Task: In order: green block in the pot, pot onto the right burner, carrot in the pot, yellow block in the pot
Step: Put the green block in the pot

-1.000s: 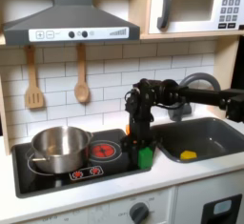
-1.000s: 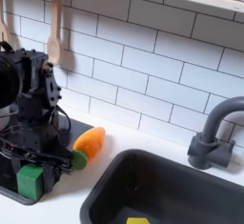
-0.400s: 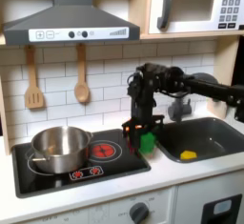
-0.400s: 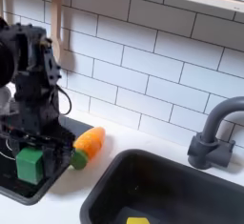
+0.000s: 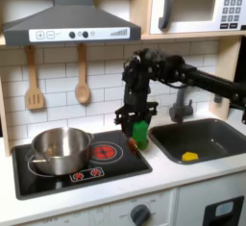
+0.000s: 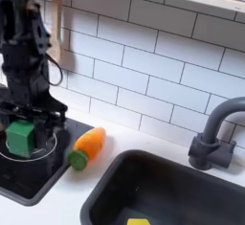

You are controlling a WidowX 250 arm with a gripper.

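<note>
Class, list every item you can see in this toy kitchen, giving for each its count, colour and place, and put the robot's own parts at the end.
pot: one, silver, on the left burner in the first exterior view
green block: one, green, held above the stove
carrot: one, orange with green tip, lying on the counter between stove and sink
yellow block: one, yellow, inside the sink
sink: one, dark grey, at the first exterior view's right
faucet: one, dark, behind the sink
stove: one, black, red rings
wooden utensils: two, on the tiled wall
range hood: one, grey
microwave: one, top right
gripper: one, black, fingers shut on the green block
</note>
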